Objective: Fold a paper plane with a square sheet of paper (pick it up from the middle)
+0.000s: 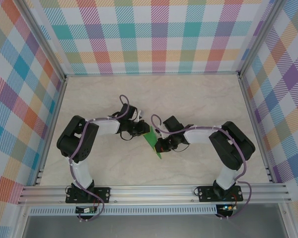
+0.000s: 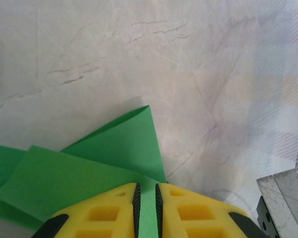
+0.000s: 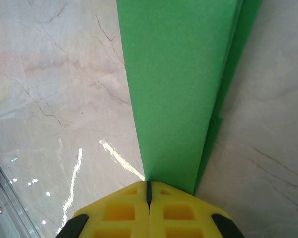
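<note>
The left gripper was part open around the folded green sheet of paper. The right gripper pinched its opposite side, fingers together.

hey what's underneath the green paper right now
The pale marbled table shows around the green paper, which only the right gripper pinches. The patch straight beneath the sheet is covered.

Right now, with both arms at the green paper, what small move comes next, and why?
Probably ease the left gripper shut. The right gripper is clamped on the folded square sheet of paper, while the left's jaws stand slightly apart with green in the gap, so its hold looks unsure.
</note>
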You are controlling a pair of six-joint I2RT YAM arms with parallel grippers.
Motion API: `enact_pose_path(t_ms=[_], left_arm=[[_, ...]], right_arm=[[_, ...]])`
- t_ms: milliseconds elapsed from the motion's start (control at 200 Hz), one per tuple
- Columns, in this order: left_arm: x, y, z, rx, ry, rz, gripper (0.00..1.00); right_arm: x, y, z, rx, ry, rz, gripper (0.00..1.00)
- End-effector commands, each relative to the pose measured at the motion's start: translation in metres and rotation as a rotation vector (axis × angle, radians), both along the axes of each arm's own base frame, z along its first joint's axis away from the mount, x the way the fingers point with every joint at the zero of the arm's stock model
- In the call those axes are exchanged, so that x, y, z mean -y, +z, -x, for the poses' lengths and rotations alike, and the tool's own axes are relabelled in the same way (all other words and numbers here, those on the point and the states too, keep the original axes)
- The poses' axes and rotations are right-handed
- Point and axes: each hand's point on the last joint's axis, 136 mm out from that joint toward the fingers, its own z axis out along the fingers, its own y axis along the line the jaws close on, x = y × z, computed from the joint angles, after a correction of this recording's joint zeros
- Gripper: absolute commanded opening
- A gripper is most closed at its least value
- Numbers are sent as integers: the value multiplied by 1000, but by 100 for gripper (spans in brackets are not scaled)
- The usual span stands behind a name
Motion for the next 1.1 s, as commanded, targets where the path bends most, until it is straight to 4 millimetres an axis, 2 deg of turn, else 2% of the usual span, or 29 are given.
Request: enact_pose_path(t_ms=[0,280,430,565,705,785,875,1100], left_arm=[[1,-4,-8,31,-13,-5,18],[-15,-22,-10,13,18,-77,17],[-27,-19,-16,34,19,-104,17],[-35,4,-33,77,42,-92,17],[-28,47,-43,146,63,-16,18],[-21,64,-36,181,76,19,18],[-18,68,-20,200,84,4,17],[5,54,26,152,57,40,13]], right_arm=[[20,-16,24,-88,22,74,0],[24,-19,28,-102,17,84,0],[30,-23,29,-104,2,107,0],[29,-25,27,-107,-7,105,0],[28,-24,26,-109,-15,107,0],[28,-24,25,-111,-22,106,0],[31,-26,24,-112,-40,129,0],[35,-29,23,-128,-66,158,0]])
